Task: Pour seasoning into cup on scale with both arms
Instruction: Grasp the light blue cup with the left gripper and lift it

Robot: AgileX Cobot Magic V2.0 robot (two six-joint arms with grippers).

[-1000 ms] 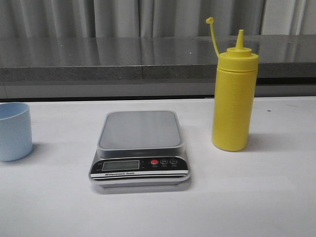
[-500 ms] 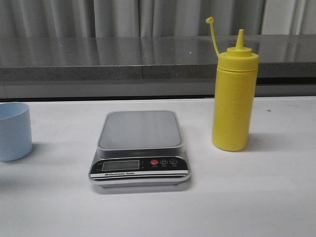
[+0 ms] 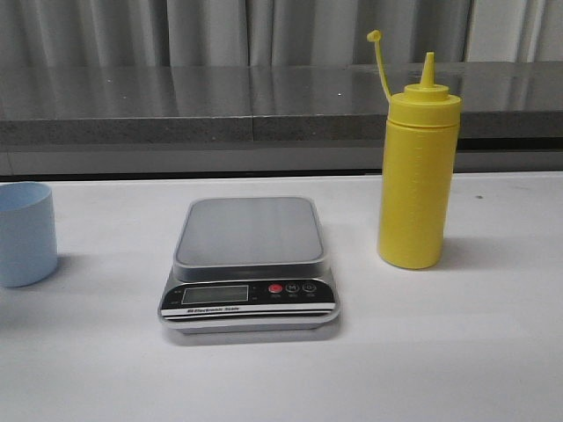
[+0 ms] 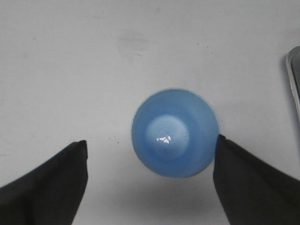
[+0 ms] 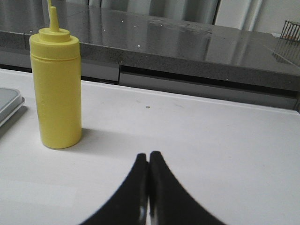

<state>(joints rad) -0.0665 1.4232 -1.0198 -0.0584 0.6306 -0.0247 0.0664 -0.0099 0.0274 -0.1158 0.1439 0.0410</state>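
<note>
The pale blue cup (image 3: 25, 232) stands upright on the white table at the far left of the front view, apart from the scale. My left gripper (image 4: 151, 143) hangs open above it, looking down into the cup (image 4: 175, 132); one finger edge is close to the cup's rim, the other is well apart. The silver-grey scale (image 3: 250, 230) sits mid-table with an empty platform. The yellow seasoning bottle (image 3: 417, 165) stands upright to its right, cap strap raised. My right gripper (image 5: 149, 155) is shut with nothing in it, well above the table, some way from the seasoning bottle (image 5: 56, 91).
A grey stone ledge (image 3: 264, 105) runs along the back of the table. A corner of the scale (image 4: 294, 75) shows at the edge of the left wrist view, and its platform edge (image 5: 8, 104) sits beside the bottle in the right wrist view.
</note>
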